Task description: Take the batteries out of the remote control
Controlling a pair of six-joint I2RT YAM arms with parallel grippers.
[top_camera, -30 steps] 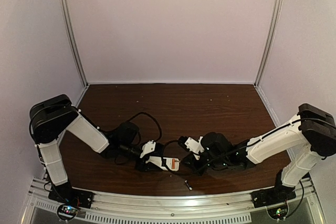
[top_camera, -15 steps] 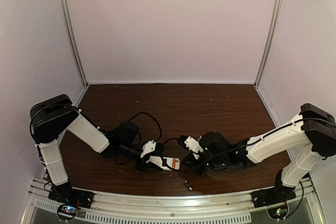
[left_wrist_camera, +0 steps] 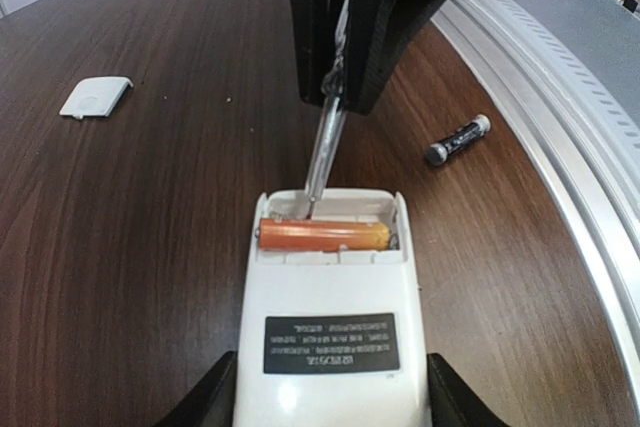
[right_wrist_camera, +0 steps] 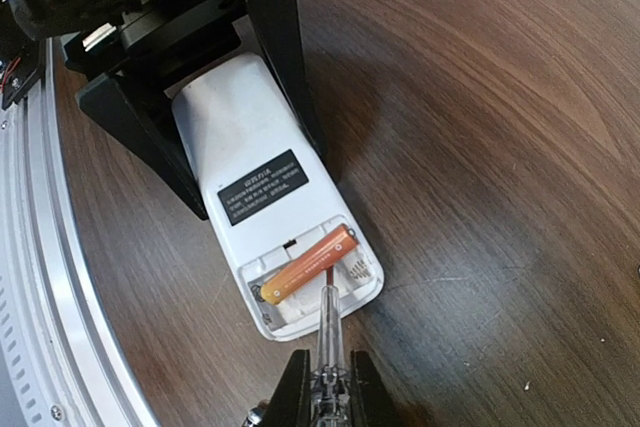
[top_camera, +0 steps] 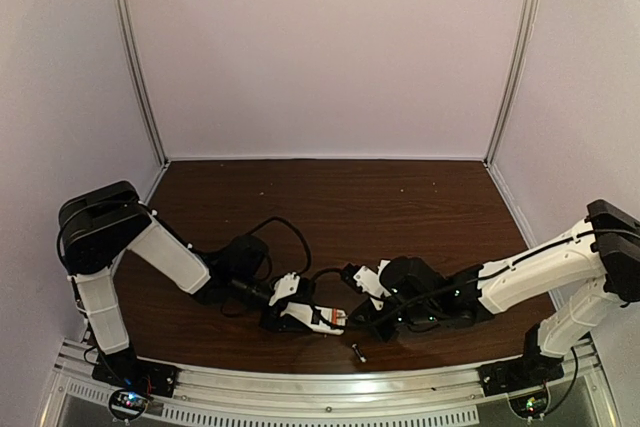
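Since the earlier frame the right arm (top_camera: 540,272) has sunk flatter over the counter (left_wrist_camera: 150,247) and drawn back a little from the middle, while the remote control (left_wrist_camera: 332,287) and the left pincer (left_wrist_camera: 330,399) holding it have slid a little nearer the front edge. I read that as the prying stroke on the second cell being under way, not finished.

The left pincer's jaws clamp the remote's two long sides. The right pincer (right_wrist_camera: 325,384) is closed on the screwdriver (left_wrist_camera: 325,152), whose tip dips into the open bay just beside the orange battery (left_wrist_camera: 325,235).

The remote lies back-up at the near centre of the counter, its label showing and its cover off. The small white cover (left_wrist_camera: 95,97) rests well apart, on the far side. One slot is already bare and the orange battery lies crosswise in the other. The dark battery (left_wrist_camera: 458,139) is out, lying near the metal rail (left_wrist_camera: 560,97) at the counter's near edge — so the job looks about half done.
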